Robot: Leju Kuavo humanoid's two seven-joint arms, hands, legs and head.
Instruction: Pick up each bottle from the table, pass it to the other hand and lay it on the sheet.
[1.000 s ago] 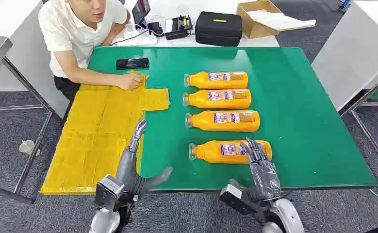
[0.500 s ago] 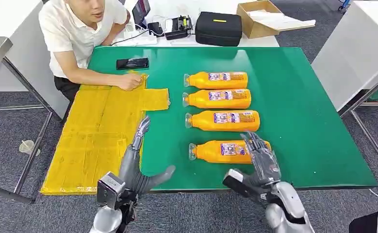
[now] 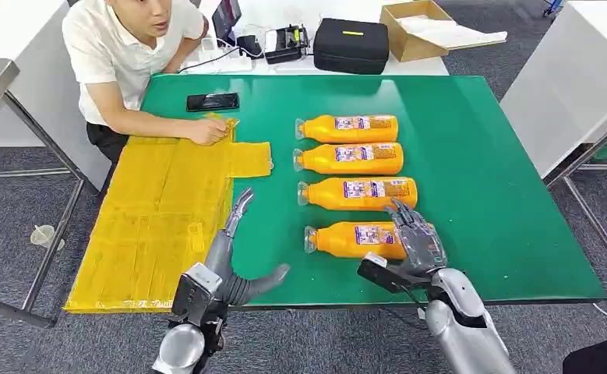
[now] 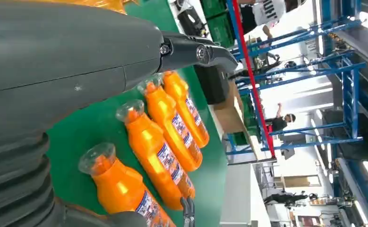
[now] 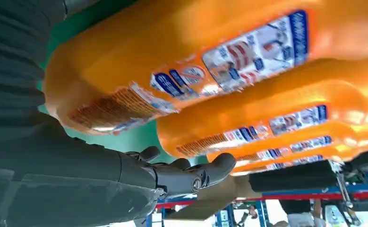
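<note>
Bottles: four orange bottles lie on their sides in a column on the green table [image 3: 487, 195], caps toward the sheet, well apart from it.
Near bottle [image 3: 351, 239]: closest to the robot's edge of the table; its base end is under the right hand.
Second bottle [image 3: 358, 193]: just beyond the near one, with a strip of table between them.
Far bottles: the third [image 3: 348, 158] and fourth [image 3: 348, 128] lie almost touching.
Right hand [image 3: 414, 238]: over the near bottle's base end, fingers spread around it (whether they already grip it I cannot tell).
Left hand [image 3: 234, 253]: open and holding nothing, above the table at the sheet's edge, fingers straight, thumb out to the side.
Sheet [image 3: 156, 210]: yellow, flat on the table's left part.
Person [image 3: 128, 54]: leans at the far left corner, one hand [image 3: 209, 131] resting on the sheet's far end.
Phone [image 3: 213, 101]: dark, on the table beyond the sheet.
</note>
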